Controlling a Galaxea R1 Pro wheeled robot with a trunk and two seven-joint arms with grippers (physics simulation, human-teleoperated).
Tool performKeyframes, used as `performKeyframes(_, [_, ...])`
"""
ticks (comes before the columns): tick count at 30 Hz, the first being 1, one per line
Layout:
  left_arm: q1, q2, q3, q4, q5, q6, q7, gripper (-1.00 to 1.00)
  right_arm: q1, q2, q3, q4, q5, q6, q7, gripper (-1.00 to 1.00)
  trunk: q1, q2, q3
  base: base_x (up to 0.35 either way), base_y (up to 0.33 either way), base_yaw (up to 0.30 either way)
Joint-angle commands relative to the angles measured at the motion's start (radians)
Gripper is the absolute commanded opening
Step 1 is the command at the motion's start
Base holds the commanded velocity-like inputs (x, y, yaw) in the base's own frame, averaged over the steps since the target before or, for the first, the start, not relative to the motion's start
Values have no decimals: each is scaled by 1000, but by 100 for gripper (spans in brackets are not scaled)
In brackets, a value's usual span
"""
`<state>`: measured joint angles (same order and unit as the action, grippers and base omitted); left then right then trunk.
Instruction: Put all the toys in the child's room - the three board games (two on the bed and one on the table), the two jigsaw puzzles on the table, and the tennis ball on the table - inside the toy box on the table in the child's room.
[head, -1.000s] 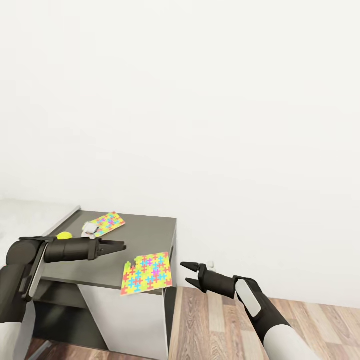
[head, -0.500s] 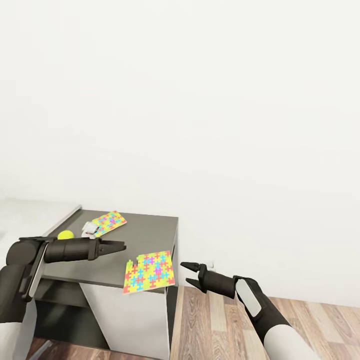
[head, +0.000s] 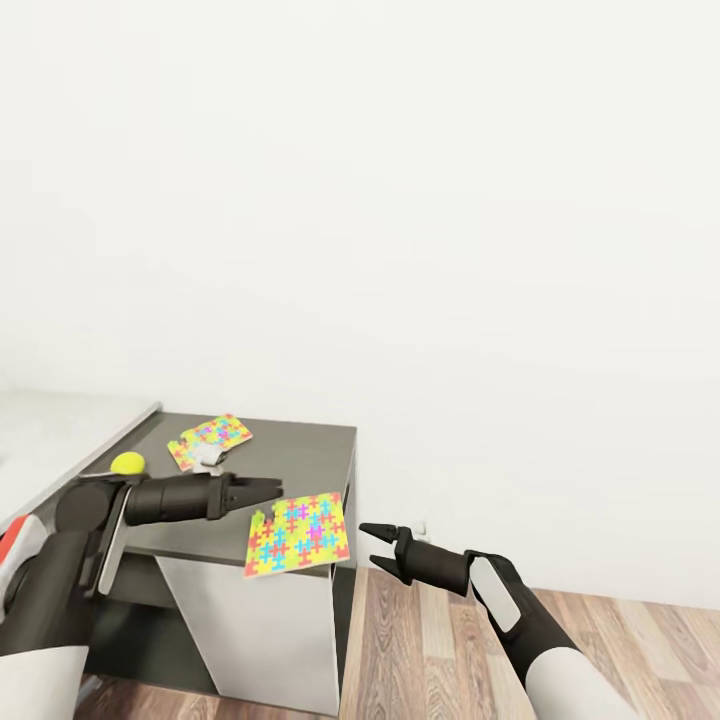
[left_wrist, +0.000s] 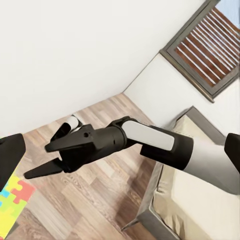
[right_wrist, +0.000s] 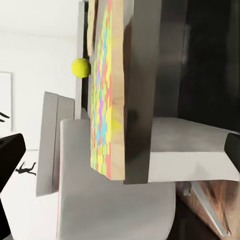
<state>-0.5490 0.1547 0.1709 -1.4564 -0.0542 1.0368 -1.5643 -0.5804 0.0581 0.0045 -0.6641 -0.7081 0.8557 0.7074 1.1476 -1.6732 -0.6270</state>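
The left black two-fingered gripper (head: 268, 489) reaches level over the dark grey section of the desk (head: 300, 460), its fingers spread wide apart, holding nothing and touching nothing; the tips sit just above the inner edge of the near jigsaw puzzle (head: 297, 533), a thin square sheet of yellow, cyan, pink and orange interlocking pieces. That sheet lies at the desk's front right corner and overhangs the front edge. The right black gripper (head: 372, 538) hangs off the desk, beyond its right edge and above the wood-plank floor (head: 430, 640), with its two fingers spread apart and empty. Two puzzle sheets can be counted: the second one (head: 213, 438) lies toward the back edge, left of centre. One small yellow-green tennis ball (head: 128, 463) rests near the left side of the dark section, beside the left forearm. The middle of the dark top between the two sheets is bare, and right of the desk the floor runs open to the white wall (head: 450, 250).
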Motion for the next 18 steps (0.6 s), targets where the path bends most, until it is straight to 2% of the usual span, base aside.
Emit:
performKeyframes(1, [0, -3, 0, -4, -6, 10, -6, 100, -1, 0, 0, 0, -3, 5, 0, 100, 4, -8, -4, 0, 0, 0])
performKeyframes(6, [4, -13, 2, -14, -4, 10, -6, 100, -1, 2, 1, 0, -4, 5, 0, 100, 4, -8, -4, 0, 0, 0])
performKeyframes(18, [16, -13, 8, -13, -3, 10, -6, 100, -1, 2, 2, 0, -4, 5, 1, 100, 4, -8, -4, 0, 0, 0])
